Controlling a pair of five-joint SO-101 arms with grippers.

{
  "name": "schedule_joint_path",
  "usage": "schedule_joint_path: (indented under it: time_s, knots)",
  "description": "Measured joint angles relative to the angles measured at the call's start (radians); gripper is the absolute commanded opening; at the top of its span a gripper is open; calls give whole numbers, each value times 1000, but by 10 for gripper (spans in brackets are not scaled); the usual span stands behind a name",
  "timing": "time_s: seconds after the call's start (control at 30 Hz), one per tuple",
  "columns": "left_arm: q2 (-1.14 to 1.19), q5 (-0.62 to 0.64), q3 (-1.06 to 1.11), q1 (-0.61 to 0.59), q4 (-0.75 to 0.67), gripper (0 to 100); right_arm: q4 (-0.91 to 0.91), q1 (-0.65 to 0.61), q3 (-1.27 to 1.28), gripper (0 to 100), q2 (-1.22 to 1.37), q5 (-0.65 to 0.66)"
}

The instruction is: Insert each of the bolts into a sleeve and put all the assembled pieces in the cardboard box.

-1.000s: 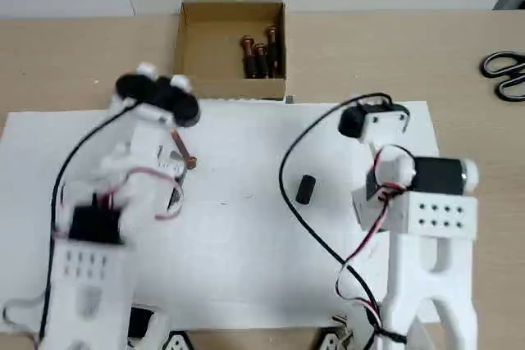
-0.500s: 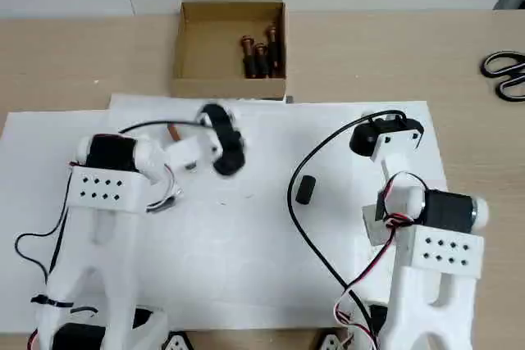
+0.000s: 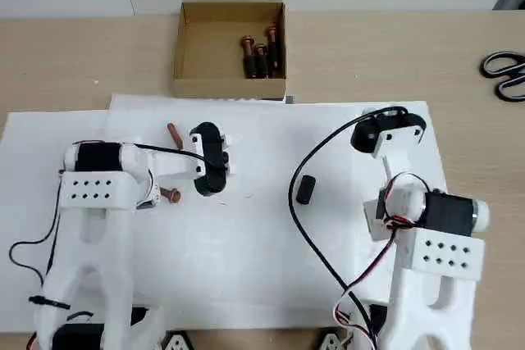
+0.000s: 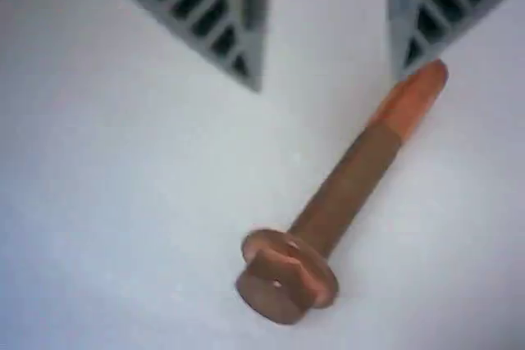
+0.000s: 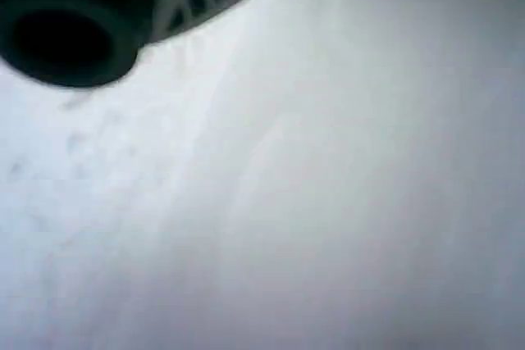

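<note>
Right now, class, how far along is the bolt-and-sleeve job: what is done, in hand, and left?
Done: about three assembled pieces lie in the cardboard box. In hand: the left gripper is open over a bolt lying on the paper, holding nothing. Left: at least that bolt has to go into the black sleeve lying loose on the paper, and the pair into the box.

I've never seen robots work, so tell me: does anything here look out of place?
Nothing is spilled or broken. A bolt lies loose on the white paper at the left gripper, whose jaws are open, and a black sleeve lies alone, farther off.
</note>
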Motion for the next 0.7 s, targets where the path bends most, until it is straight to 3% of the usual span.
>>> schedule_joint_path:
  time_s: [0.27, 0.7]
  knots:
    - [126, 0, 46, 0, -138, 133, -38, 0, 0, 5, 0, 0]
    - [451, 0, -190, 0, -153, 130, -40, 0, 0, 5, 0, 48]
